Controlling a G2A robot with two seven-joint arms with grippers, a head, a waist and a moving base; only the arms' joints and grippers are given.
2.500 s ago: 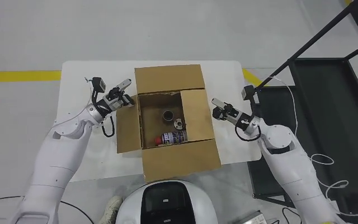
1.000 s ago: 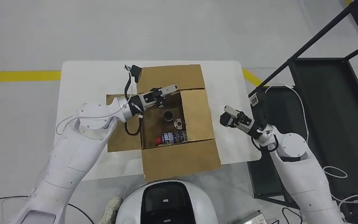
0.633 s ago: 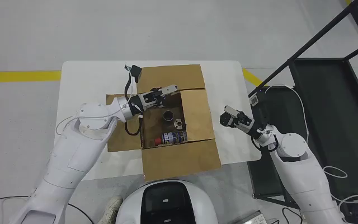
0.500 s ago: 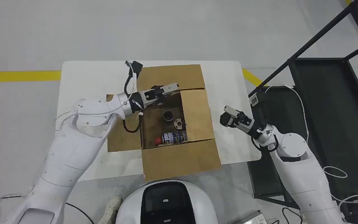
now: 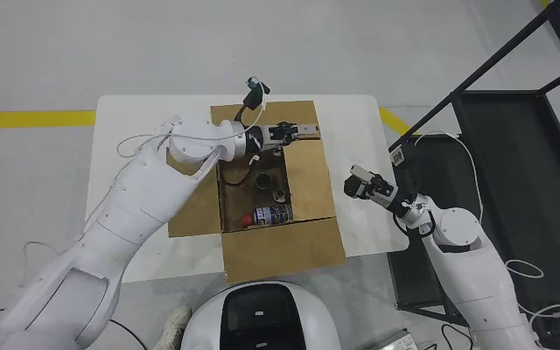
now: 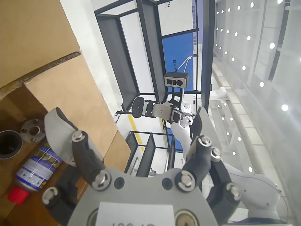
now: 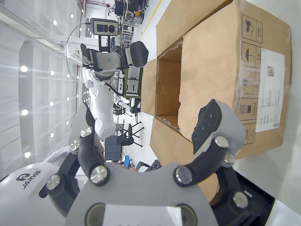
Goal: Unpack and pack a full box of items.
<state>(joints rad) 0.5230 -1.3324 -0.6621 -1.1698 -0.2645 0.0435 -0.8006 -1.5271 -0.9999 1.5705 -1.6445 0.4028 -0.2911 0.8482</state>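
Note:
An open cardboard box [image 5: 306, 188] stands in the middle of the white table [image 5: 131, 122], all its flaps but the right one folded out. Inside lie a dark cup [image 5: 262, 181], a metal flange [image 5: 279, 192] and a can with a red cap [image 5: 269, 214]. My left gripper [image 5: 302, 133] hangs open above the box's far right corner. In the left wrist view the left gripper [image 6: 128, 130] holds nothing, with the can [image 6: 35, 168], flange [image 6: 33, 131] and cup [image 6: 8, 142] beneath it. My right gripper [image 5: 357, 184] is open over the table, right of the box [image 7: 211, 59].
A black metal rack [image 5: 507, 175] stands close to the table's right edge, behind my right arm. A yellow line [image 5: 44, 118] runs along the floor to the left. Bare table shows left of the box and at the far right corner.
My left arm has swung from the box's left flap across the opening to its far right corner. My right gripper drew back from the right flap, then stayed still.

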